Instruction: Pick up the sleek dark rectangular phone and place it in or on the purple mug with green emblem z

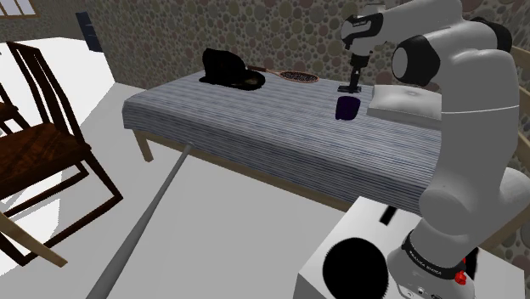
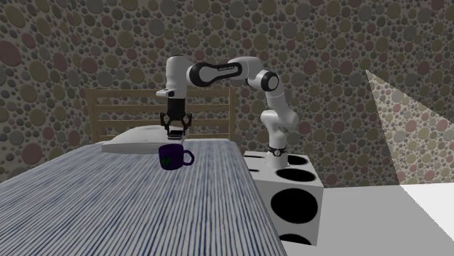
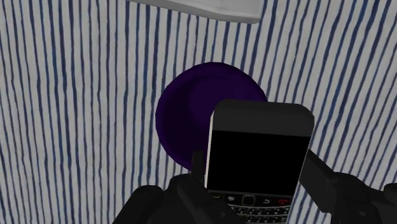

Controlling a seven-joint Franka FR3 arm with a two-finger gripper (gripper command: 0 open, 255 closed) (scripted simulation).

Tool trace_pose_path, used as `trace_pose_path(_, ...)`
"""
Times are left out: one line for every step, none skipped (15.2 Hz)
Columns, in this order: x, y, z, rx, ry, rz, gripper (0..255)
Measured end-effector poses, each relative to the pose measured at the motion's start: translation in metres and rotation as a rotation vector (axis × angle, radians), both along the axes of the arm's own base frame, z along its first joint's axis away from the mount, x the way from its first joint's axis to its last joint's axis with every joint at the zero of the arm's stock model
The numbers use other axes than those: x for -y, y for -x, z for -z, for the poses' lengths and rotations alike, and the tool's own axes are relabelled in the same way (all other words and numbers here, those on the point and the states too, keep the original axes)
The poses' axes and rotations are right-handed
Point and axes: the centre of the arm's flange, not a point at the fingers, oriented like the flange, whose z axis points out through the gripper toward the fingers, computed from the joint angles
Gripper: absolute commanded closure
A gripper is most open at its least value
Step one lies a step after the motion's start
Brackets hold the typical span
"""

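Bedroom with a pebble-patterned wall (image 1: 280,34). The work surface is a bed (image 1: 255,119) under a blue-grey striped cover.

Shoulder view: the gripper (image 1: 352,87) hangs close above the purple mug (image 1: 346,108), which stands upright on the cover just beside the pillow (image 1: 408,102). The dark phone (image 1: 351,88) sits clamped in the fingers, clear of the rim.

Second exterior view: the mug (image 2: 172,156) stands in front of the headboard (image 2: 145,102), handle toward this view's right. The gripper (image 2: 174,131) is directly over it, with a visible gap between the phone (image 2: 174,134) and the mug's mouth.

Wrist view: the fingers (image 3: 191,181) grip the phone (image 3: 257,159) by its long edges at the keypad end, screen toward the camera. The mug (image 3: 191,114) shows past the phone's far end, its mouth lying partly off to one side of the handset rather than centred under it.

Risks, as judged:
- If released from this offset, the phone's end may strike the rim and glance off onto the cover.
- A drop from this height onto a soft bed could rock or tip the mug.
- The phone looks long against the mug, so it may lean out and lever the mug over.
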Motion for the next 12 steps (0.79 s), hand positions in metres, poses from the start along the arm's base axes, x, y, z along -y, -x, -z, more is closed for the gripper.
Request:
trace_pose_path(0.0,0.0,0.005,0.0,0.0,0.0,255)
trace_pose_path(0.0,-0.001,0.01,0.0,0.0,0.0,255)
trace_pose_path(0.0,0.0,0.016,0.0,0.0,0.0,255)
trace_pose_path(0.001,0.0,0.021,0.0,0.0,0.0,255)
trace_pose_path(0.0,0.0,0.026,0.0,0.0,0.0,255)
trace_pose_path(0.001,-0.001,0.032,0.0,0.0,0.0,255)
trace_pose_path(0.002,0.0,0.037,0.0,0.0,0.0,255)
trace_pose_path(0.0,0.001,0.042,0.0,0.0,0.0,255)
trace_pose_path(-0.001,0.001,0.047,0.0,0.0,0.0,255)
trace_pose_path(-0.001,0.0,0.051,0.0,0.0,0.0,255)
trace_pose_path(0.0,0.0,0.053,0.0,0.0,0.0,255)
trace_pose_path(0.0,0.0,0.054,0.0,0.0,0.0,255)
